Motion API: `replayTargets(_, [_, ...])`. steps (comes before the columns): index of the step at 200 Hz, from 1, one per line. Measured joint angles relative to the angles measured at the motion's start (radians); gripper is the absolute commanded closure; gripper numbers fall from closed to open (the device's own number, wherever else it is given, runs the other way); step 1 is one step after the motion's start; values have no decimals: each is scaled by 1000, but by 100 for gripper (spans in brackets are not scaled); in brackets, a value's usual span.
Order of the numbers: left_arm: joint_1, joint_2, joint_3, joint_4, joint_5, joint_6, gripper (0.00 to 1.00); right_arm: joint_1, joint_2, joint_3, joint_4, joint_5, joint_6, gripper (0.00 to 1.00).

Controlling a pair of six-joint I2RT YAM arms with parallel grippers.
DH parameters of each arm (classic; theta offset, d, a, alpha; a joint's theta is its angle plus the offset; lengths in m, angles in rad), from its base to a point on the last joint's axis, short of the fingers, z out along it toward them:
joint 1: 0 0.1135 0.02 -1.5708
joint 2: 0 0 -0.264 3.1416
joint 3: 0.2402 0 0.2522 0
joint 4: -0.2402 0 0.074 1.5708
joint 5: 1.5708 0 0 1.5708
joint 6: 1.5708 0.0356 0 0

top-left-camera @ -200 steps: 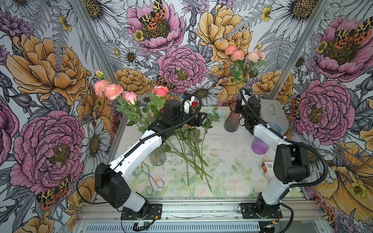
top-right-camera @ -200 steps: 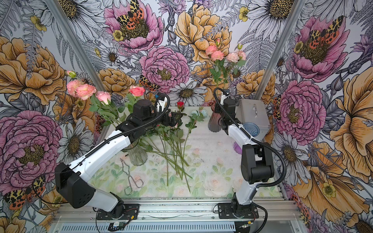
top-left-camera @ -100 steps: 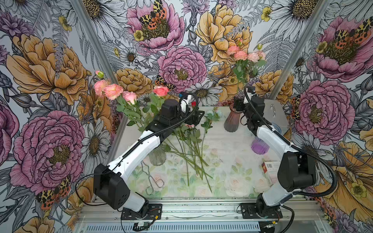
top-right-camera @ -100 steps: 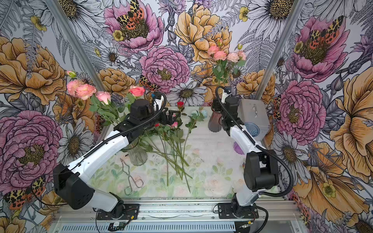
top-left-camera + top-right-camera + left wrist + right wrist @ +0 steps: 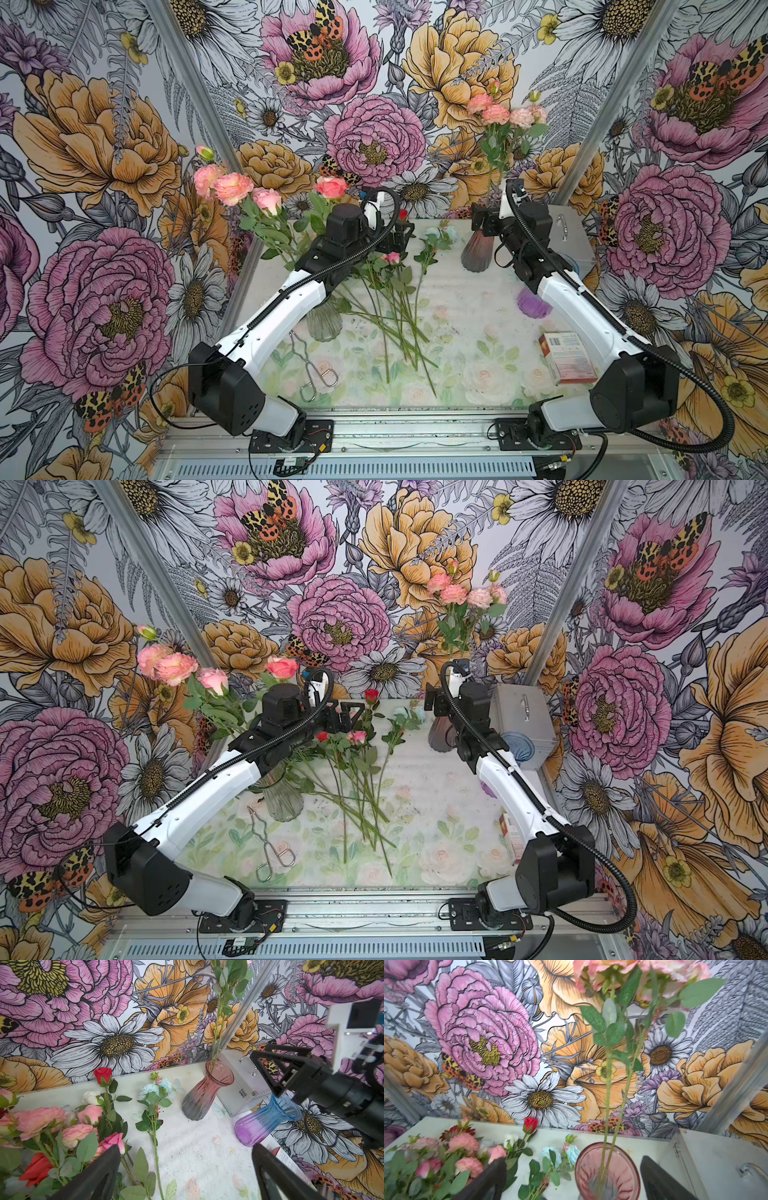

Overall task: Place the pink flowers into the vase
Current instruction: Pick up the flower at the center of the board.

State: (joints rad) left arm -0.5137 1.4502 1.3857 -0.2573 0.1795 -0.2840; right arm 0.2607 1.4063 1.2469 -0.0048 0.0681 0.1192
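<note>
Jaws on the left gripper (image 5: 186,1147) and right gripper (image 5: 573,1161) stand wide apart. The right gripper sits at the mouth of the vase (image 5: 478,251), back right on the table (image 5: 457,332), fingers (image 5: 492,1178) clear of the stems (image 5: 607,1095). Pink flowers (image 5: 494,114) stand upright in that vase. More pink flowers stand in a clear vase (image 5: 324,322) at left; a pink rose (image 5: 392,257) lies mid-table near the left gripper.

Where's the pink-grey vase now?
In both top views the pink-grey vase stands far back on the table, right-arm side, beside the silver case, pink flowers in it, the open right hand close by its mouth.
</note>
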Motion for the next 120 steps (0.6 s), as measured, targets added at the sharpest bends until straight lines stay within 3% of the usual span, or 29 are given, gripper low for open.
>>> replayTargets(61, [82,-66,-66,-76,-26,-86,2,118,-28,-89,-100,-152,61,1])
replayTargets(120, [42,-67,-122,-97,-22,-83,2,240,175,-113,-138,-251,100,15])
